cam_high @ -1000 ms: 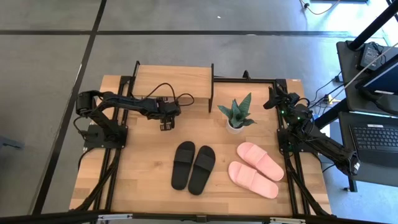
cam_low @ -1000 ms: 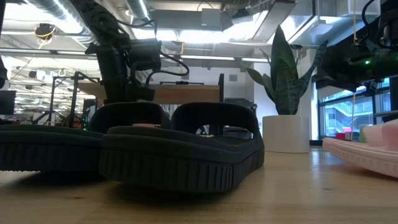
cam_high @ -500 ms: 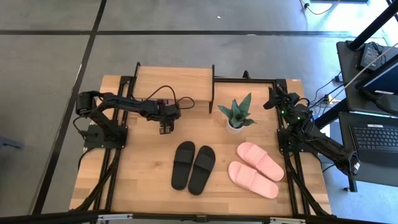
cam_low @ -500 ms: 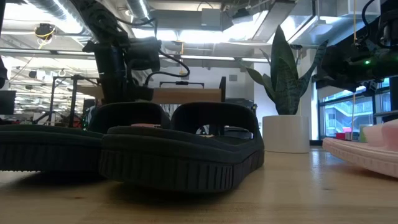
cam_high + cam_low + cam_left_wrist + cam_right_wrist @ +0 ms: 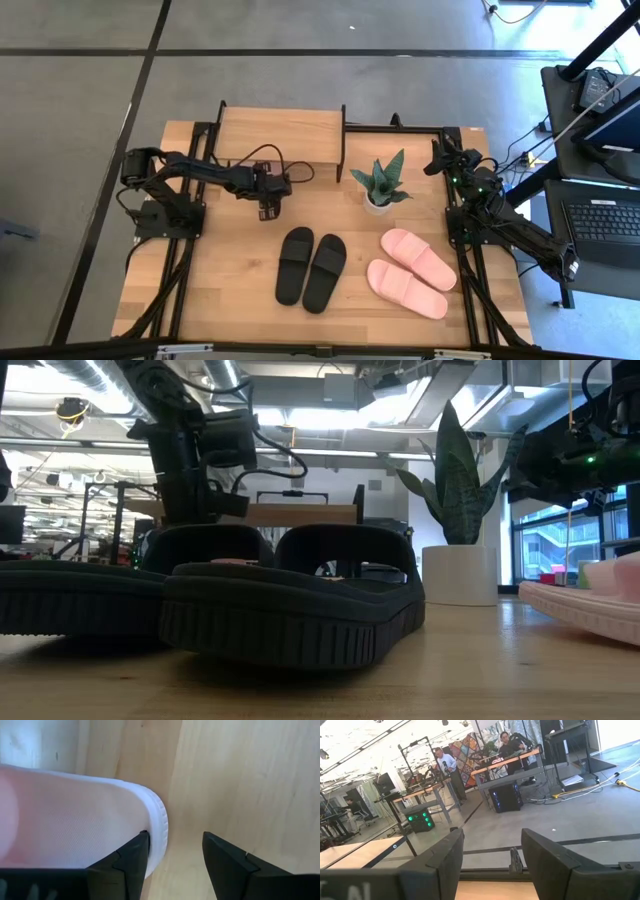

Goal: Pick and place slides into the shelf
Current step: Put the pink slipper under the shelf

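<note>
My left gripper (image 5: 267,210) (image 5: 175,837) points down just in front of the shelf (image 5: 280,135), open, with the end of a pink slide reaching in between its fingers. In the left wrist view the rounded end of a light pink slide (image 5: 75,815) lies on the wood beside one finger (image 5: 134,854). Two black slides (image 5: 310,265) lie side by side at the table's middle, soles down. Two more pink slides (image 5: 410,272) lie to their right. My right gripper (image 5: 438,160) (image 5: 492,837) waits open at the far right, pointing level past the table's far edge. My left gripper has one finger right next to the pink slide's rounded end (image 5: 157,825), coming from above. Whether that finger touches the slide I cannot tell. The slide lies flat on the wood, and its rounded rim is between the fingers.
A potted plant (image 5: 380,185) stands right of the shelf, between it and the pink slides. A black metal frame runs along the table's left, right and far edges. A desk with a laptop (image 5: 605,225) stands beyond the right edge.
My left gripper has drawn back a little from the shelf toward the table's near edge, still pointing down and open. The slides on the table have not moved.
</note>
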`<state>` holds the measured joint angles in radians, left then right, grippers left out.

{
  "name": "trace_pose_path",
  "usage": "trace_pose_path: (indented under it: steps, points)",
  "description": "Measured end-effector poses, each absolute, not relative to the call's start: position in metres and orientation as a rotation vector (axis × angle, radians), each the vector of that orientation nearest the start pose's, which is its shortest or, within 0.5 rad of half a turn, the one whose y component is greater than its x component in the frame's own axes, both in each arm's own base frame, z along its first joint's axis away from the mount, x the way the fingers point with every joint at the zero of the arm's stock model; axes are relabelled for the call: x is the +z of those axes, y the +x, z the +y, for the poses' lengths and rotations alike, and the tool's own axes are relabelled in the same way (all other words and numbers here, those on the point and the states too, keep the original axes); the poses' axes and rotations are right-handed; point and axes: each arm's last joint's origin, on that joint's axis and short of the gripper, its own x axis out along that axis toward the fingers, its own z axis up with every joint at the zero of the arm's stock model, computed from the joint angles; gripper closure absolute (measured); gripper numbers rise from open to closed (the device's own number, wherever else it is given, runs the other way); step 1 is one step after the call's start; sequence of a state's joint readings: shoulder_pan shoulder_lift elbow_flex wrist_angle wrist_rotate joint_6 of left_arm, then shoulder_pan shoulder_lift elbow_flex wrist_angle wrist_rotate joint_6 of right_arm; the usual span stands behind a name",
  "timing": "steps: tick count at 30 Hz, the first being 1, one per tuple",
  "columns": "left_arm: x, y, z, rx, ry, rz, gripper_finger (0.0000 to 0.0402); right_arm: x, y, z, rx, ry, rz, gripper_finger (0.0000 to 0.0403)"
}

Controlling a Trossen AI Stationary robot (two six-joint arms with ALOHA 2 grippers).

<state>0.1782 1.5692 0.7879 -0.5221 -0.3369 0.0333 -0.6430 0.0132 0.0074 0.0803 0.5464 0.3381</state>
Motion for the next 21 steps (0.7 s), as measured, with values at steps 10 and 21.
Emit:
trace_pose_path:
  steps: [10, 21]
  points:
    - [0.1468, 0.2527, 0.0501, 0.544, 0.22, 1.333, 0.0225, 0.1724, 0.0659, -0.0682, -1.163, 0.293, -0.278, 0.0203]
    - [0.1471, 0.2503, 0.05, 0.605, 0.248, 1.344, 0.0225, 0.1723, 0.066, -0.0681, -1.162, 0.295, -0.279, 0.0203]
